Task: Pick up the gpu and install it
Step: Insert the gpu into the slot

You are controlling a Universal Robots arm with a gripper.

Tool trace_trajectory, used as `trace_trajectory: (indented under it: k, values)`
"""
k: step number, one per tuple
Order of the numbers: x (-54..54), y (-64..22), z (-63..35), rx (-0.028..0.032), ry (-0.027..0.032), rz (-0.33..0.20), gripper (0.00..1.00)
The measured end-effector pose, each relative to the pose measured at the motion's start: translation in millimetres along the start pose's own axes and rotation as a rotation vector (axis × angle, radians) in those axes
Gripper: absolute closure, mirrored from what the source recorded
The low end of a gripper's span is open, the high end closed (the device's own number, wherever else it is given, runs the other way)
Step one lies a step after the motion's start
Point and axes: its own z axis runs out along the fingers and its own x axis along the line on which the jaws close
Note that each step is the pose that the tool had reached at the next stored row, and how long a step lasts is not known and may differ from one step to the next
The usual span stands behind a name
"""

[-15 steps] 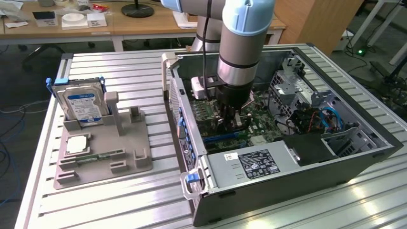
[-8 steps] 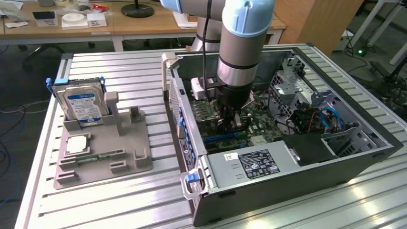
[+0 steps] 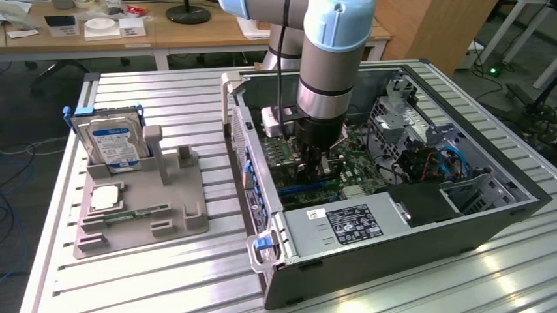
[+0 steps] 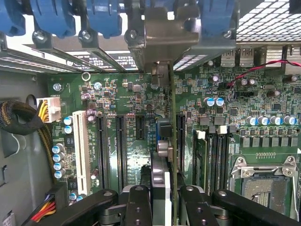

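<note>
Inside the open computer case (image 3: 487, 215), the gripper (image 3: 315, 164) is low over the motherboard (image 4: 113, 101), w/ its fingers (image 4: 139, 207) clamped on the gpu (image 4: 170, 136). Gpu stands on edge betw. the fingers, its metal bracket (image 4: 164, 35) up at the case's rear slot openings, lower edge near the black expansion slots (image 4: 120, 150). On the exterior view's left, a hard drive (image 3: 109, 140) stands upright in a grey holder (image 3: 143, 208), well apart from the case.
</note>
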Motion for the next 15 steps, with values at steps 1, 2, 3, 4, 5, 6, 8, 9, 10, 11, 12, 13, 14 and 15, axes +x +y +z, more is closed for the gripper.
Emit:
trace_trajectory:
  k: [1, 2, 3, 4, 5, 6, 8, 9, 10, 11, 12, 13, 14, 15]
  values:
    - [0.0, 0.0, 0.0, 0.0, 0.0, 0.0, 0.72]
    - [0.1, -0.1, 0.1, 0.0001, -0.0002, 0.0, 0.72]
    - [0.5, -0.3, 0.1, 0.0001, -0.0003, 0.0, 0.72]
    - [0.9, -0.3, 0.2, 0.0001, -0.0002, 0.001, 0.72]
    - [1.0, -0.3, 0.1, 0.0001, -0.0001, 0.001, 0.72]
    - [1.1, -0.3, 0.1, 0.0, -0.0001, 0.001, 0.72]
    - [1.5, -0.4, 0.1, 0.0, -0.0001, 0.001, 0.72]
    - [1.5, -0.4, 0.2, 0.0, 0.0, 0.001, 0.72]
    - [1.6, -0.3, 0.2, 0.0, 0.0, 0.001, 0.72]
    - [1.8, -0.3, 0.2, 0.0, 0.0001, 0.001, 0.72]
    - [2.0, -0.3, 0.3, 0.0, 0.0, 0.0, 0.72]
    - [2.1, -0.3, 0.4, 0.0, 0.0, 0.001, 0.72]
    - [2.1, -0.3, 0.5, 0.0, 0.0001, 0.001, 0.72]
    - [2.2, -0.3, 0.6, -0.0001, 0.0001, 0.001, 0.72]
